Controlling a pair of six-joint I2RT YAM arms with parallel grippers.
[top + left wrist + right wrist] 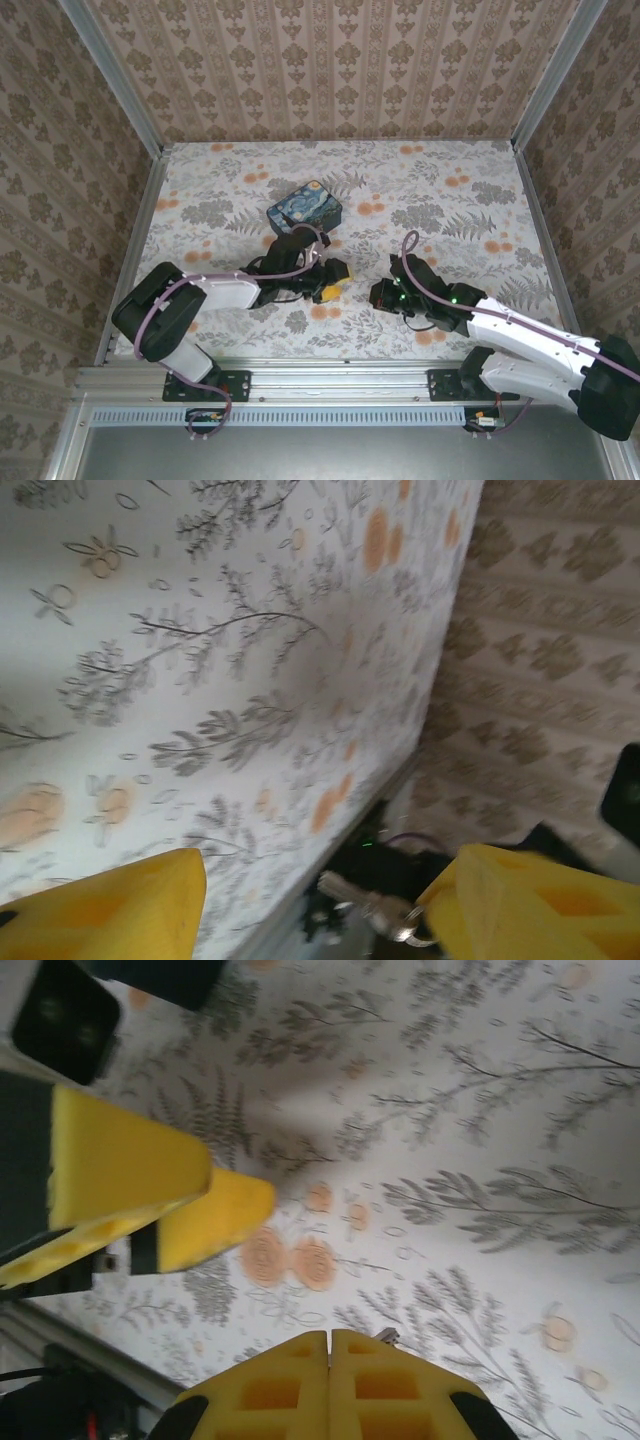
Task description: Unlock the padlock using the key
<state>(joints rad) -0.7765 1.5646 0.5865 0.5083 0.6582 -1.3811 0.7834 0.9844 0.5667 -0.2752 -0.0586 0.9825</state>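
Top view: left gripper [335,281] sits at centre frame, yellow fingers apart, just below the blue tin [305,208]. Right gripper [380,295] is just to its right, nose pointing at it; they are close, and I see a small gap between them. Both are low over the flowered table [450,190]. I can't pick out the padlock from up here.

Left wrist view: left fingers [110,905] are at the two bottom corners, wide apart with nothing between the pads, so that hand is released. At bottom centre there is a small dark lump with silvery glints and a ring. I read it as the key [365,905]. It's blurred and sits right against the dark body of the right gripper, at the table's edge line in frame. I can't tell whether it rests on the table or hangs from the other hand.

Right wrist view: right fingers [270,1395] are at bottom centre, pressed flush along one thin seam, so that hand is clenched. A tiny metal bit [385,1336] pokes out at the tips, just right of the seam. I can't tell if it's pinched or what it is. The left gripper's two yellow fingers are at upper left, with a gap between them.
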